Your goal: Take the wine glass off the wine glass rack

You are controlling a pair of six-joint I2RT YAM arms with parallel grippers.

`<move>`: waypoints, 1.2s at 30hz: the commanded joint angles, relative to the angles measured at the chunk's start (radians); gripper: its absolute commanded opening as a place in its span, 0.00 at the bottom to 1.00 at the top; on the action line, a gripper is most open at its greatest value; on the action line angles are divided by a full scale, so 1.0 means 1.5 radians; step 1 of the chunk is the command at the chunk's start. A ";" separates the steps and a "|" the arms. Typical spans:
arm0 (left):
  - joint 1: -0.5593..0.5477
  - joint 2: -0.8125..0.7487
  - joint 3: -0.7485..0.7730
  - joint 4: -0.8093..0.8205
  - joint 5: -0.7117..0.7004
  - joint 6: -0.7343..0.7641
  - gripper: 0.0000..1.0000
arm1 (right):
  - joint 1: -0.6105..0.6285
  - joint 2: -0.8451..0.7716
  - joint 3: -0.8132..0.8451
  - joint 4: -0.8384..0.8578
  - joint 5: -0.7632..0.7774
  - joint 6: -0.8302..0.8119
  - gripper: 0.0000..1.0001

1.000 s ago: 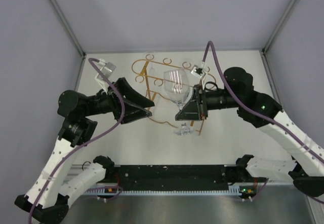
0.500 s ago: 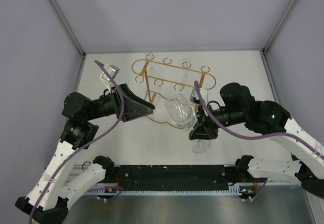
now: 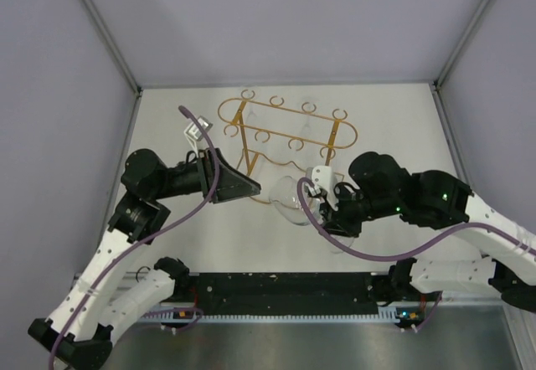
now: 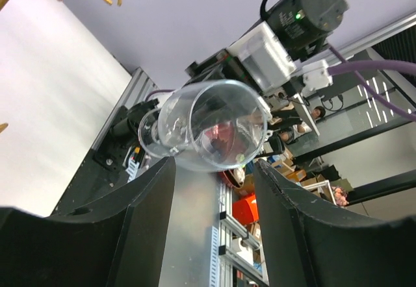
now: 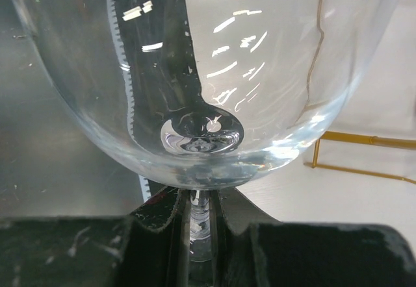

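The clear wine glass (image 3: pixel 292 197) is off the gold wire rack (image 3: pixel 280 127) and held low in front of it, tilted. My right gripper (image 3: pixel 329 215) is shut on its thin stem (image 5: pixel 201 225), with the bowl (image 5: pixel 201 73) filling the right wrist view just above the jaws. My left gripper (image 3: pixel 251 187) is open and empty, just left of the bowl. In the left wrist view the bowl (image 4: pixel 208 128) hangs beyond the spread fingers (image 4: pixel 146 222), not touching them.
The rack stands at the back centre of the white table, with its wavy base (image 3: pixel 260 194) near the left gripper. Grey walls close in the sides and back. A black rail (image 3: pixel 285 290) runs along the near edge between the arm bases.
My right gripper has carried the glass down and toward the near edge, away from the rack, tilting it over. My left gripper has drawn slightly toward the centre and stayed open.
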 commanded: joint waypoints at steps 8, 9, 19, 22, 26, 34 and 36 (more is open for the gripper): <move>-0.004 -0.021 -0.046 -0.017 0.016 0.029 0.57 | 0.019 0.024 0.077 0.009 0.028 -0.044 0.00; -0.004 -0.019 -0.047 -0.015 0.017 0.029 0.56 | 0.019 0.028 0.080 0.008 0.027 -0.046 0.00; -0.003 -0.012 -0.042 -0.016 0.018 0.032 0.56 | 0.021 0.047 0.097 -0.016 0.033 -0.058 0.00; -0.004 -0.007 -0.044 -0.018 0.014 0.034 0.56 | 0.025 0.053 0.106 -0.021 0.036 -0.061 0.00; -0.010 0.001 -0.048 -0.019 0.009 0.038 0.56 | 0.026 0.067 0.120 -0.028 0.036 -0.068 0.00; -0.014 0.009 -0.065 -0.008 0.010 0.042 0.56 | 0.037 0.107 0.144 -0.057 0.060 -0.073 0.00; -0.015 0.009 -0.065 -0.008 0.011 0.047 0.56 | 0.039 0.112 0.149 -0.063 0.066 -0.073 0.00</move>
